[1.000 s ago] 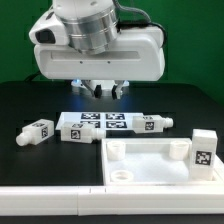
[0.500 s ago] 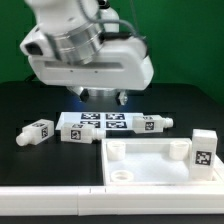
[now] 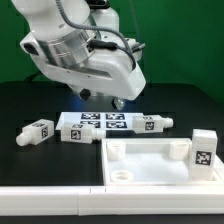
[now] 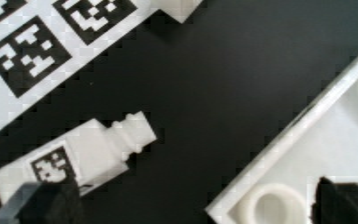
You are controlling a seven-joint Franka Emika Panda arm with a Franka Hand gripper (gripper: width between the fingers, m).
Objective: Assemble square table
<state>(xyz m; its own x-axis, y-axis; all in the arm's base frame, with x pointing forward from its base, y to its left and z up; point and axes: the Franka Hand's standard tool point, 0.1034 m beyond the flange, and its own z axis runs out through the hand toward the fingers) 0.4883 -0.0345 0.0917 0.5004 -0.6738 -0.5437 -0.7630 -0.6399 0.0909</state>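
The square table's white tray-like top lies at the front, with a round corner socket. One tagged leg lies flat at the exterior view's left and another beside the marker board. A third leg stands upright on the top's right side. My gripper hangs open above the board's far edge, holding nothing. The wrist view shows a lying leg, the top's corner and its socket, with my open gripper empty between dark fingertips.
The parts rest on a black tabletop in front of a green backdrop. A white rail runs along the front edge. My bulky white arm leans over the back of the scene.
The jaws have spread from close together to wide apart. The arm has tilted and swung toward the exterior view's left. None of the parts on the table has moved.
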